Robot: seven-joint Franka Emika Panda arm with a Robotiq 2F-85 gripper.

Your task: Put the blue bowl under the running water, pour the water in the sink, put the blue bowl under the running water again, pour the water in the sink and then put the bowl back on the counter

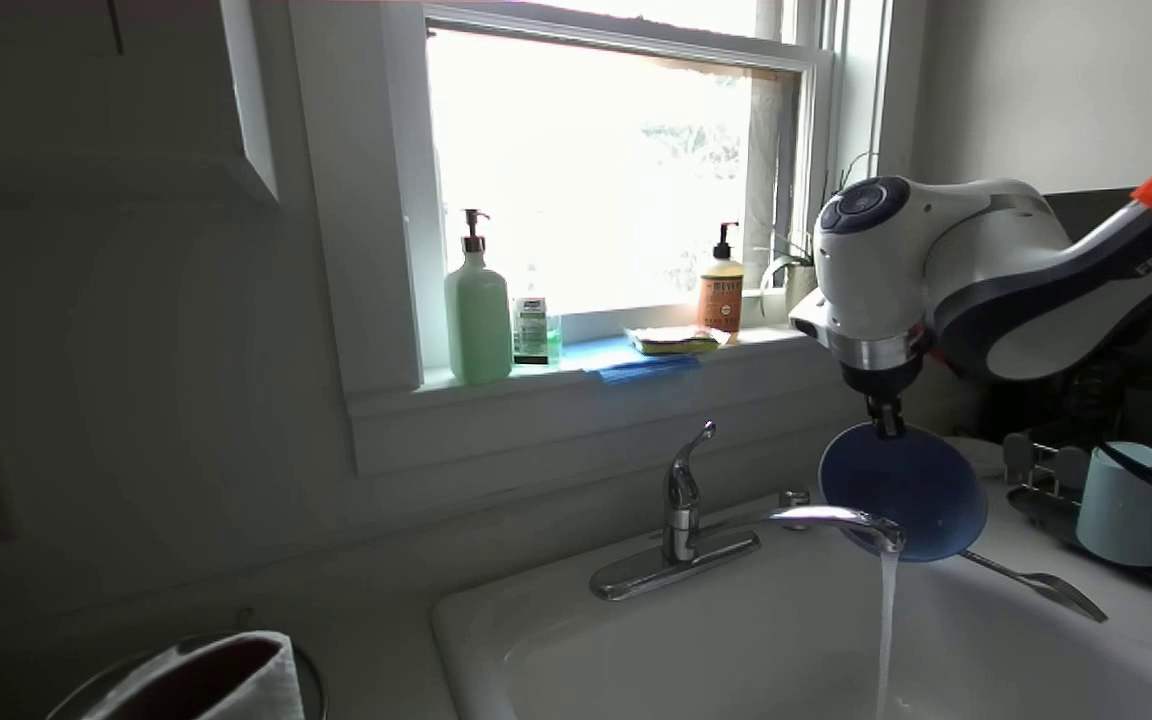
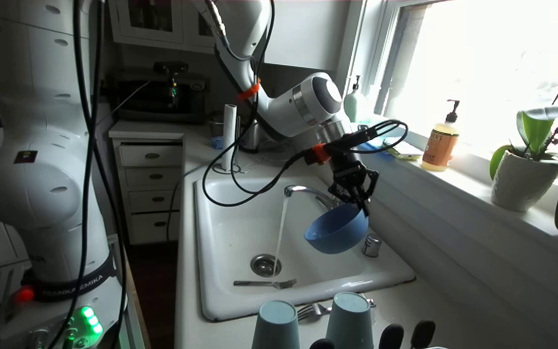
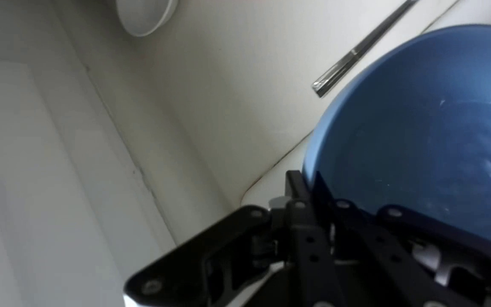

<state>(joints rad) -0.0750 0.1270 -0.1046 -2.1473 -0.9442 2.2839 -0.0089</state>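
My gripper (image 1: 888, 420) is shut on the rim of the blue bowl (image 1: 906, 490). In an exterior view the gripper (image 2: 362, 206) holds the blue bowl (image 2: 335, 232) in the air over the sink (image 2: 199, 257), tilted with its opening toward the faucet (image 2: 303, 189). The running water (image 2: 281, 232) falls beside the bowl, apart from it, near the drain. In the wrist view the fingers (image 3: 307, 181) pinch the rim of the bowl (image 3: 399, 128); glints inside look like some water. The counter (image 3: 228, 89) lies beyond the bowl.
A fork (image 2: 284, 284) lies in the sink and another fork (image 1: 1056, 590) on the counter. Pale light-blue cups (image 2: 277, 320) stand by the sink's near rim. A metal cap (image 2: 371, 245) is beside the bowl. The window sill holds a soap bottle (image 2: 440, 145) and a plant pot (image 2: 523, 179).
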